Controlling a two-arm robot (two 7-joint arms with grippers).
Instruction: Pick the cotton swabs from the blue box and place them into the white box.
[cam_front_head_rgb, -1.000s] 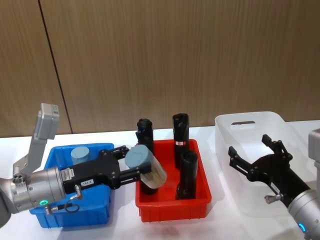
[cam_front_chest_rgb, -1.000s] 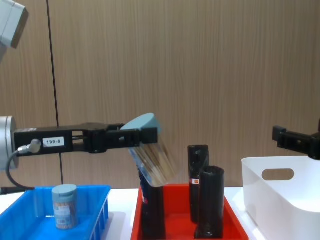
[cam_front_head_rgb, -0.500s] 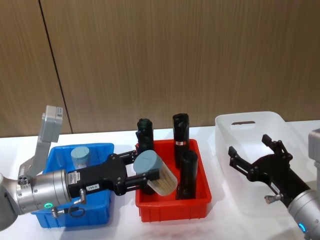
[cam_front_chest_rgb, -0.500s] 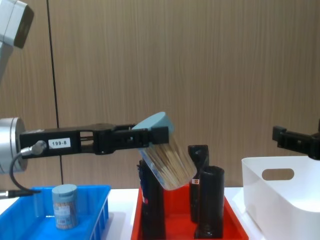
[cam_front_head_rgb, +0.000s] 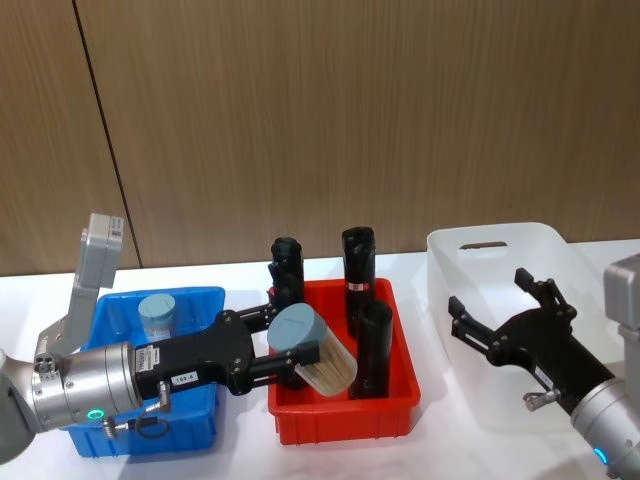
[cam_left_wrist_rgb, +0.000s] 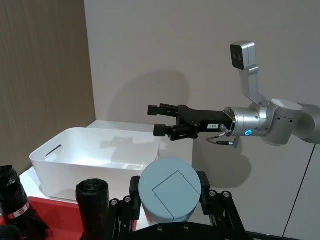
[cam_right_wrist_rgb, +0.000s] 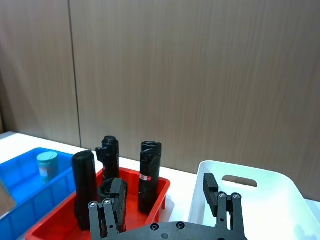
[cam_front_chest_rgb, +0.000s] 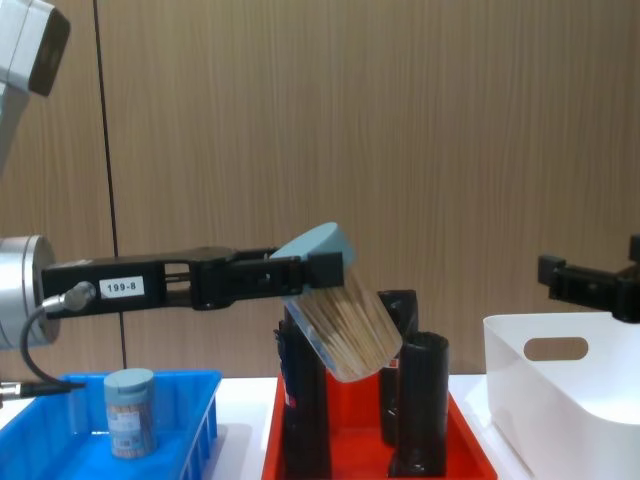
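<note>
Cotton swabs (cam_front_head_rgb: 312, 347) tight in left pincer (cam_front_head_rgb: 284, 345) over red bin (cam_front_head_rgb: 340, 421); right pincer (cam_front_head_rgb: 489, 293) spread wide.

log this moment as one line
left gripper: shut on tilted clear blue-lidded swab jar, above red plastic bin | right gripper: open, above white plastic bin

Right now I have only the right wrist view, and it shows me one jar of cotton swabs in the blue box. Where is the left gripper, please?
Observer: The left gripper is above the red bin, shut on a second cotton swab jar.
Operator: Is this jar upright?
Observer: No, it is tilted. The lid points up toward the robot's left, and the bottom points down toward the black rolls.
Operator: And how high is my right gripper?
Observer: In the chest view the right gripper, which is open, hangs above the rim of the white box.
</note>
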